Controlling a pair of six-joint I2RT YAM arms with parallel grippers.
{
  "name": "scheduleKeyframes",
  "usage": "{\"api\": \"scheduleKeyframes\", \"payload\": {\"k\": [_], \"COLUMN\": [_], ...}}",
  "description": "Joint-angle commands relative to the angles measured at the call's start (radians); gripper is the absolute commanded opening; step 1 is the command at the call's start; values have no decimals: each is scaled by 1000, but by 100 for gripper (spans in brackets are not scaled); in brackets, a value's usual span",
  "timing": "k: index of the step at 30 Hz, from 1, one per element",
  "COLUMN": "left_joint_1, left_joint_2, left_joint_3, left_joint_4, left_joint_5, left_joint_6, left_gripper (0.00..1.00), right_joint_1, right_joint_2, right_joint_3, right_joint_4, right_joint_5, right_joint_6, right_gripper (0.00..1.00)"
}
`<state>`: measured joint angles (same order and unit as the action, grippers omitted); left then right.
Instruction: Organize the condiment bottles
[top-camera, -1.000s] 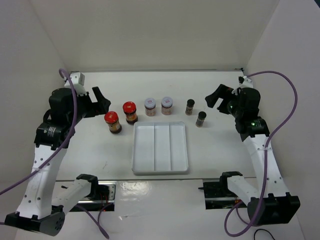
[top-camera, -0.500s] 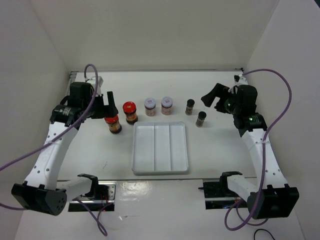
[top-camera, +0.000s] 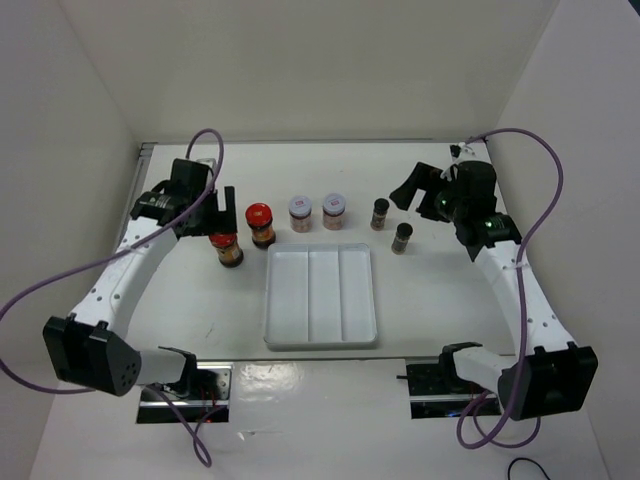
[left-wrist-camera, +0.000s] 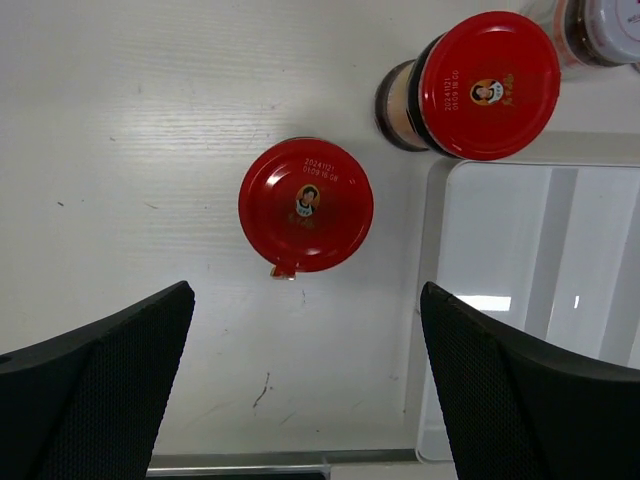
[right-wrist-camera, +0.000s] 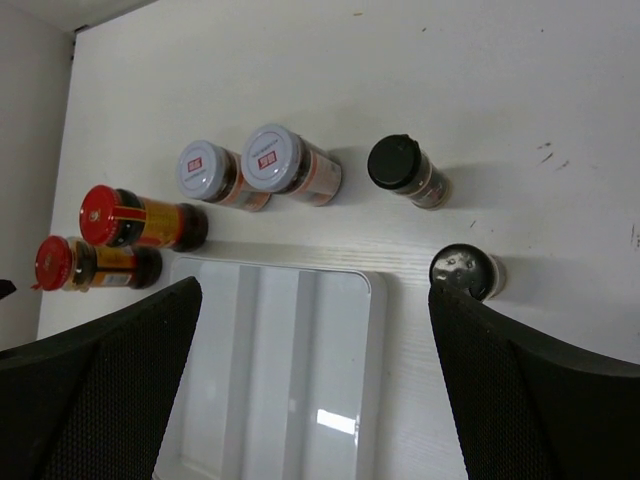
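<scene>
Tabletop (top-camera: 430, 300): white; as I read it, sorting not yet begun
Tray (top-camera: 271, 300): near middle, its three compartments bare
Condiment bottles (top-camera: 334, 210): all six upright along the tray's far edge and corners — none inside
Left gripper (left-wrist-camera: 305, 300): jaws wide above the outermost red-lidded jar (left-wrist-camera: 305, 205), holding nothing
Right gripper (right-wrist-camera: 315, 288): jaws wide, empty — up over the far right, by the black-capped jars (right-wrist-camera: 405, 168)

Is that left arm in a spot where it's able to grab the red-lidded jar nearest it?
Probably yes. Its open jaws hang right above that red-lidded jar, which stands free: the second red-lidded jar and the white tray sit apart from it.
</scene>
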<state>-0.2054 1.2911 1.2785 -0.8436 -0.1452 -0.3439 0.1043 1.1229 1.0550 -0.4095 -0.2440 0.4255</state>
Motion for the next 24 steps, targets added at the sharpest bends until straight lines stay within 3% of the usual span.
{"api": "scheduleKeyframes", "payload": {"k": [1,24], "left_joint_1": [-2,17], "left_joint_2": [62,205], "left_joint_3": [19,-54], "left_joint_4": [52,135], "left_joint_5": [-13,-60], "left_joint_6": [-18,-37], "left_gripper": [100,100], "right_joint_1": [37,37], "right_joint_2": [37,69], "right_joint_3": [68,57], "right_joint_4": [9,0], "right_joint_5": [57,89], "right_joint_6": [-8,-17], "right_gripper": [99,99]}}
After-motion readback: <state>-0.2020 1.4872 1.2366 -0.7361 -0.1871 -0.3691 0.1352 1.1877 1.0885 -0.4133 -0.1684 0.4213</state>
